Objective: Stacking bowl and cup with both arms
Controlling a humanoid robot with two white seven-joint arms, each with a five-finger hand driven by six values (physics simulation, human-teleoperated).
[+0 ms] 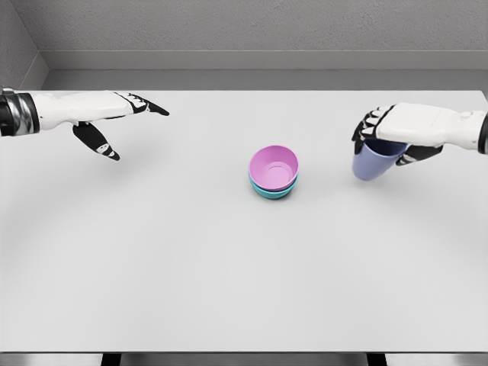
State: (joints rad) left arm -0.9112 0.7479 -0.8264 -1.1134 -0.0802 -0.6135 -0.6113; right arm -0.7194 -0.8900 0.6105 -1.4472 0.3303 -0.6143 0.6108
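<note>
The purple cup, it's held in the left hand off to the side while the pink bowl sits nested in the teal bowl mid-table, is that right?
Not quite. The head view shows the purple cup in the right hand, whose fingers wrap its rim. The left hand is open and holds nothing. The rest stands: the pink bowl sits nested in the teal bowl mid-table.

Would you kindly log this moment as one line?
left hand: open, empty | right hand: holds blue cup | pink bowl: nested in teal bowl

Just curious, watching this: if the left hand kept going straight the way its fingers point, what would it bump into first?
Probably the right hand: the left hand points right, passing behind the pink bowl; the cup lies lower.
</note>
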